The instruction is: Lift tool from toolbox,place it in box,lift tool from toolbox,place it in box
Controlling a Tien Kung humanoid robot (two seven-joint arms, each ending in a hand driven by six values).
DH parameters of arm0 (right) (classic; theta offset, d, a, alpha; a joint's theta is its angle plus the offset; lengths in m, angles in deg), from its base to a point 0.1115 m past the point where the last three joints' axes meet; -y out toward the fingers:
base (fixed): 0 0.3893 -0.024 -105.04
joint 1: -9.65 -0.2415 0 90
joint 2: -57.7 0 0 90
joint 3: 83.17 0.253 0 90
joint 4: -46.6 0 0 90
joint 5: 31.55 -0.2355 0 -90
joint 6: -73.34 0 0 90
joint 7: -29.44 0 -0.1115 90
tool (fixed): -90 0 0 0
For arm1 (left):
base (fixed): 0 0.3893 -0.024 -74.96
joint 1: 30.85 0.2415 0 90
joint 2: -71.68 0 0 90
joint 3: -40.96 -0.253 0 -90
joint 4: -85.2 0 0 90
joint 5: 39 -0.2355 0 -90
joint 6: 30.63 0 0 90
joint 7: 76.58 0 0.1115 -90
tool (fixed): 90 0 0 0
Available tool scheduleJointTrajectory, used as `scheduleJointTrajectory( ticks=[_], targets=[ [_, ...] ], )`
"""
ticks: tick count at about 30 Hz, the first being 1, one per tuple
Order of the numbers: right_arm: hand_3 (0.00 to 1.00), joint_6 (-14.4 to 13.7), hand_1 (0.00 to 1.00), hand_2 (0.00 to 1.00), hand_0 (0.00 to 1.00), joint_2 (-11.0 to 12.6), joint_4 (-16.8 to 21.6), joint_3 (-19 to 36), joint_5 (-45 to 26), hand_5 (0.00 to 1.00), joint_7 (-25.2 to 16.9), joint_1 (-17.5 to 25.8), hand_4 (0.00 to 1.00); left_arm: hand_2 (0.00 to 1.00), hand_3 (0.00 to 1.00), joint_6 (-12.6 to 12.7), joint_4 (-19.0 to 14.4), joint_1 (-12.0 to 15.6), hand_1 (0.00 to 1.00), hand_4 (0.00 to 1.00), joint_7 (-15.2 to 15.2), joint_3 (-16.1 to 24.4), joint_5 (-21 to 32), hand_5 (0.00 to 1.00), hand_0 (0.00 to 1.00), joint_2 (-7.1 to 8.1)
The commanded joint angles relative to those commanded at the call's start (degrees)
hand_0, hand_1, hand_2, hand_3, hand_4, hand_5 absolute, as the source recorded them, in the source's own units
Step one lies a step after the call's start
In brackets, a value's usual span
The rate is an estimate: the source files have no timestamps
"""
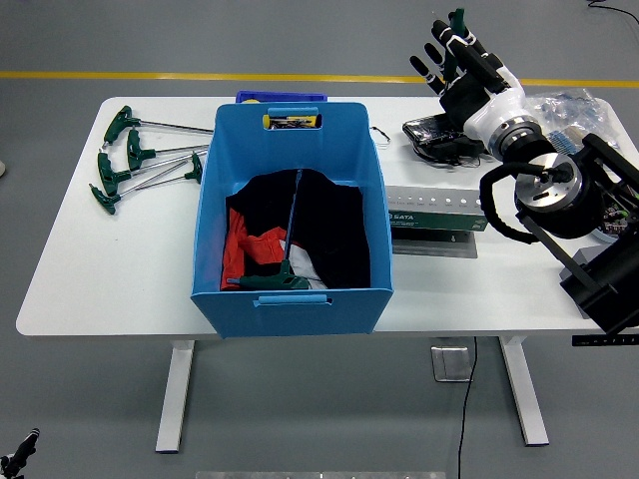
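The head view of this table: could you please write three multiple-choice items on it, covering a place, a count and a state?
1. Where do the loose T-handle wrenches lie?
A. left of the blue bin
B. on the grey toolbox
C. on the floor

2. How many tools lie inside the blue bin?
A. none
B. one
C. three

3. What does the right hand hold?
A. a green-handled tool
B. a cloth
C. nothing

Answers: A, they lie on the bare tabletop to its left; B, a single wrench rests on the cloths; A, a green handle shows between its fingers.
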Motion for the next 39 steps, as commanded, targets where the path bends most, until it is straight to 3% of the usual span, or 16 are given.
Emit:
scheduleJointTrajectory(
  ticks=[4,5,14,20,28,34,39],
  targets=[
    [0.436,-0.3,0.339,0.374,0.398,0.0,-0.2,0.0,-1.6,0.002,0.2,0.1,0.554,0.911,0.751,0.0,0.0,0.0,0.907,0.699,0.0,0.0,0.1,0.787,0.894,-0.08],
    [0.345,-0.4,0.295,0.332,0.370,0.1,-0.2,0.0,-2.0,0.002,0.2,0.1,0.433,0.910,0.751,0.0,0.0,0.0,0.907,0.699,0.0,-0.1,0.1,0.787,0.894,-0.08],
    [0.323,-0.8,0.279,0.317,0.367,0.5,0.5,-0.1,-3.5,0.002,0.4,0.5,0.467,0.911,0.752,0.0,0.0,0.0,0.904,0.699,0.0,0.0,0.2,0.787,0.893,-0.13],
    [0.324,-1.0,0.282,0.321,0.374,2.4,2.8,-1.7,1.1,0.002,1.8,1.3,0.488,0.910,0.752,0.0,0.0,-0.1,0.904,0.700,0.1,0.0,0.2,0.788,0.893,-0.09],
    [0.332,-0.5,0.287,0.326,0.373,9.2,7.9,-8.2,14.2,0.002,6.6,2.9,0.482,0.908,0.751,0.0,0.0,0.1,0.904,0.699,0.1,0.2,0.2,0.788,0.892,-0.14],
    [0.336,1.0,0.288,0.328,0.371,16.5,12.4,-15.1,22.7,0.002,10.3,3.4,0.469,0.909,0.751,-0.1,0.0,0.0,0.903,0.699,0.3,0.3,0.2,0.787,0.890,-0.10],
    [0.334,2.4,0.289,0.329,0.367,21.6,13.4,-21.9,33.0,0.002,13.8,1.4,0.435,0.908,0.752,-0.1,0.0,0.1,0.902,0.699,0.3,0.3,0.3,0.787,0.889,0.03]
  ],
)
